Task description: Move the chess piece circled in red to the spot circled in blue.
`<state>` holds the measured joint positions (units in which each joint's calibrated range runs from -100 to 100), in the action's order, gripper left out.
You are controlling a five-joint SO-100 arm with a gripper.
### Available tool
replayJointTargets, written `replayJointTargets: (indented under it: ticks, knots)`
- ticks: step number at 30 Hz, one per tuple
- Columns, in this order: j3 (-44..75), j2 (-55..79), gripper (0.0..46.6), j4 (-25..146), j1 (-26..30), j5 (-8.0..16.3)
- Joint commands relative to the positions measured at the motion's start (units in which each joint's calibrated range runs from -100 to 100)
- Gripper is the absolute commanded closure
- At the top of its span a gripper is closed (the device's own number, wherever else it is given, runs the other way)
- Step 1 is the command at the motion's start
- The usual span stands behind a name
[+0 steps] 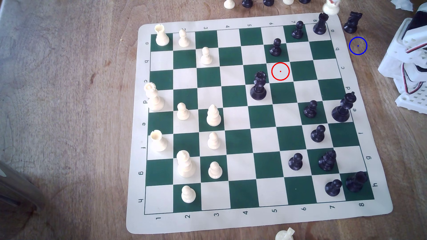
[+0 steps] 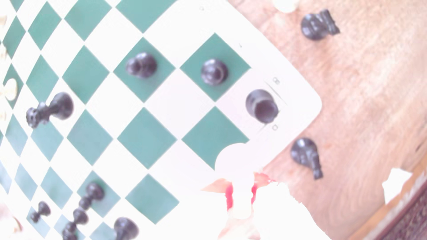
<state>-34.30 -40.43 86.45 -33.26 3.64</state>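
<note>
The gripper [image 2: 241,196] is pinching the white knight [image 2: 233,159] between its red fingers [image 2: 229,196], which are sitting narrow against the piece's sides. The wrist view is washing out here, so the knight is showing as little more than a pale round base over the board's [image 2: 300,101] corner.

In the exterior view the white knight [image 1: 330,8] is appearing blurred at the top edge, at about 1 o'clock from the black rook [image 1: 320,24] on the corner square. The blue ring [image 1: 358,45] is lying on bare wood of the table [image 1: 69,115], off the board [image 1: 233,22], at about 5 o'clock from the knight and well apart from it. A black knight [image 1: 352,22] is standing at 12 o'clock from that ring. The red ring [image 1: 280,71] is marking a bare white square, with a black queen [image 1: 258,86] at its 8 o'clock and a black pawn [image 1: 276,47] at its 12 o'clock.
</note>
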Motion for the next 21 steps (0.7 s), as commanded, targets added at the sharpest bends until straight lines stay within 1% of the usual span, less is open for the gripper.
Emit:
replayJointTargets:
  ticks: [1, 3, 10, 16, 21]
  knots:
    - [-9.2, -3.9, 46.4, -0.4, -2.2, 0.0]
    - [-12.3, -4.0, 46.4, -1.1, -4.1, -0.3]
    - [-17.8, -4.2, 46.4, -2.1, -8.2, -2.1]
    - [-23.8, -3.2, 46.4, -8.2, -10.9, -2.6]
    - [-26.5, -3.2, 46.4, -10.0, -11.1, -2.7]
